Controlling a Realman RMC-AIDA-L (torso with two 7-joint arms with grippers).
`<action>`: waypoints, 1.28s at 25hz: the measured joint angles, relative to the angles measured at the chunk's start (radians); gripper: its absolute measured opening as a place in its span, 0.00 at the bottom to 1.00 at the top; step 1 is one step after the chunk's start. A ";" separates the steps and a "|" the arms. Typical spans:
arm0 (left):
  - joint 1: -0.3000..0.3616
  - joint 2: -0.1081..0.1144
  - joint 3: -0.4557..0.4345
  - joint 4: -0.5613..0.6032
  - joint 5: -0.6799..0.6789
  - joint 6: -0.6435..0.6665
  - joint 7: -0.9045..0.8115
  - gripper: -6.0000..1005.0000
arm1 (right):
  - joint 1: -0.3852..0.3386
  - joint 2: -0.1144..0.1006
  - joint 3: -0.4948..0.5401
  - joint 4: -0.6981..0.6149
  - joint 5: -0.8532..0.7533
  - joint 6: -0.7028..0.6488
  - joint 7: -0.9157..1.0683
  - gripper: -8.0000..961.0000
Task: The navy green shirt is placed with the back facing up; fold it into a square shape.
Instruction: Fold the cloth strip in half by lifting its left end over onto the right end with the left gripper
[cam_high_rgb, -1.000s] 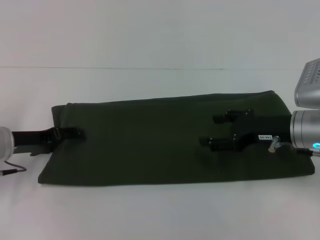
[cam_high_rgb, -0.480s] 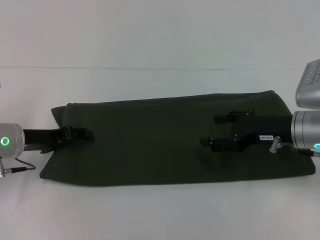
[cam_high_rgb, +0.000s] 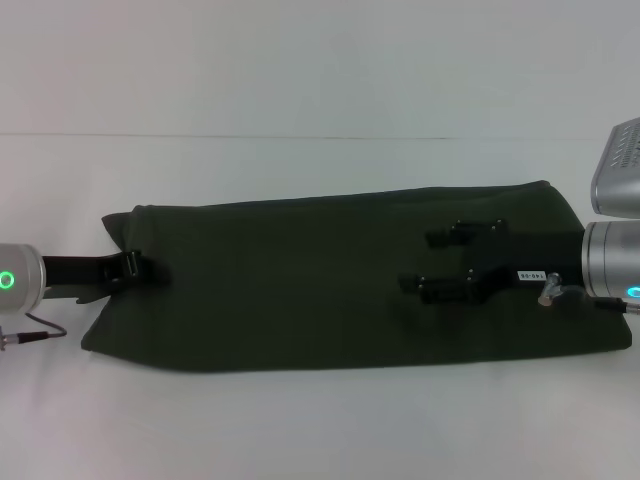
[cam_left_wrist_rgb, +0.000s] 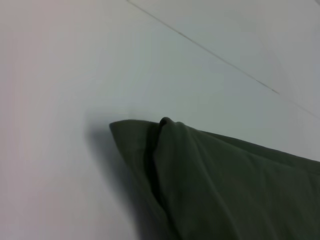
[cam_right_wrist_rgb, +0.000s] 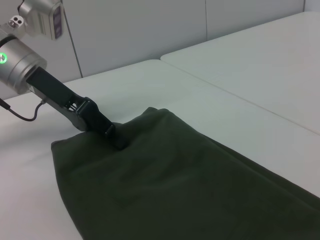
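Observation:
The navy green shirt (cam_high_rgb: 300, 280) lies on the white table (cam_high_rgb: 300, 430) as a long dark strip running left to right, plain side up. My left gripper (cam_high_rgb: 143, 266) reaches in from the left at table height, and its front end disappears into the cloth at the shirt's left edge (cam_right_wrist_rgb: 117, 139). The left wrist view holds only that end of the shirt (cam_left_wrist_rgb: 225, 185), with a raised crease at the corner. My right gripper (cam_high_rgb: 428, 264) is open over the shirt's right part, its two black fingers (cam_high_rgb: 440, 238) spread apart with nothing between them.
A thin cable (cam_high_rgb: 30, 325) hangs from the left wrist. A grey box (cam_high_rgb: 620, 170) on the right arm sits at the right border. A table seam (cam_high_rgb: 300, 137) runs behind the shirt, with white table on all sides.
The left arm pushed in to the right, then less of its gripper shows at the shirt's edge. The shirt and the right gripper have barely moved.

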 joint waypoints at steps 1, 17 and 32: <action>0.000 0.000 0.000 0.000 0.002 0.000 0.000 0.26 | 0.000 0.000 0.000 0.000 0.000 0.000 0.000 0.90; 0.012 0.054 -0.002 0.000 0.010 0.026 0.024 0.04 | -0.003 0.000 0.000 -0.004 0.001 -0.005 0.000 0.90; 0.049 0.127 -0.188 0.110 0.161 0.122 0.032 0.04 | -0.008 -0.002 0.009 -0.010 0.001 -0.003 -0.002 0.90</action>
